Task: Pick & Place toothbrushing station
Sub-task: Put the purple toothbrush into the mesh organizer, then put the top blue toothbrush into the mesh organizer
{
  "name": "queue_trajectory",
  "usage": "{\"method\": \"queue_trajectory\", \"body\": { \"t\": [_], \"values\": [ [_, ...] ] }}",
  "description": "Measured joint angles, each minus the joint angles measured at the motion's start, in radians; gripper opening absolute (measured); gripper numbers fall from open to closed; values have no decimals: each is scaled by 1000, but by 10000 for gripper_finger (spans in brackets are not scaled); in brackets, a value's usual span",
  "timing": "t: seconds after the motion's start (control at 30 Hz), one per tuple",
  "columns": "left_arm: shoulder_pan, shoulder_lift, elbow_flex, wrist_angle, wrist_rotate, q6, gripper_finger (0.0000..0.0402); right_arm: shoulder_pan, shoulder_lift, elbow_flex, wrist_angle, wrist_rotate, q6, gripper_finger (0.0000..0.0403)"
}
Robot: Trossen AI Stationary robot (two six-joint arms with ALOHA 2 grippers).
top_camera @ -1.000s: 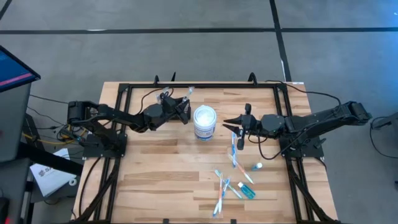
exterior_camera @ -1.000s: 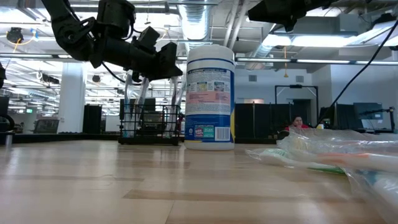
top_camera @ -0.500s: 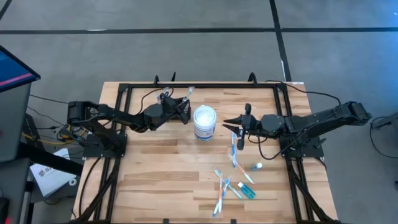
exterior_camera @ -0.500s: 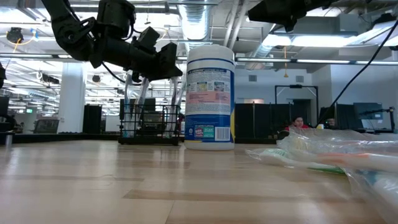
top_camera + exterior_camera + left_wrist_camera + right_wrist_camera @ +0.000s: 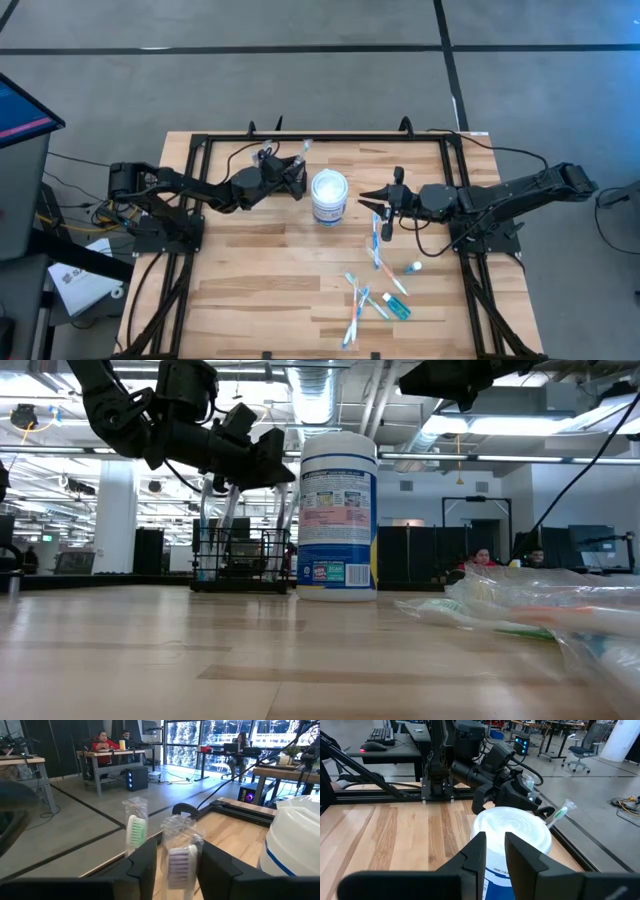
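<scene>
The rack (image 5: 242, 560) is sitting on the table (image 5: 260, 270) beside the tub (image 5: 329, 196), just like before. The left end effector (image 5: 172, 870) is hanging over it, fingers a little apart around a wrapped toothbrush (image 5: 179, 860). The right end effector (image 5: 492, 852), narrow and holding nothing, is waiting by the tub.

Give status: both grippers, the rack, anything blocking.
Left gripper over the black mesh rack, wrapped toothbrush between its fingers. Right gripper hovers beside the white tub. Tub crowds the rack.

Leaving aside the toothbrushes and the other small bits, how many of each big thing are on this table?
Robot arms: 2 (left gripper, right gripper)
White tub: 1
Black wire rack: 1
Total: 4
</scene>
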Motion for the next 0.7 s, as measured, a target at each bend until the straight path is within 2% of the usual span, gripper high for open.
{"method": "queue_trajectory", "body": {
  "t": [0.17,0.33,0.7],
  "values": [
    [0,0,0,0,4,0,143,0,0,0,0,0,0,62],
    [0,-1,0,5,-13,0,143,0,0,0,0,0,0,62],
    [-21,-125,0,-3,-14,1,136,0,0,0,-20,0,13,62]
  ]
}}
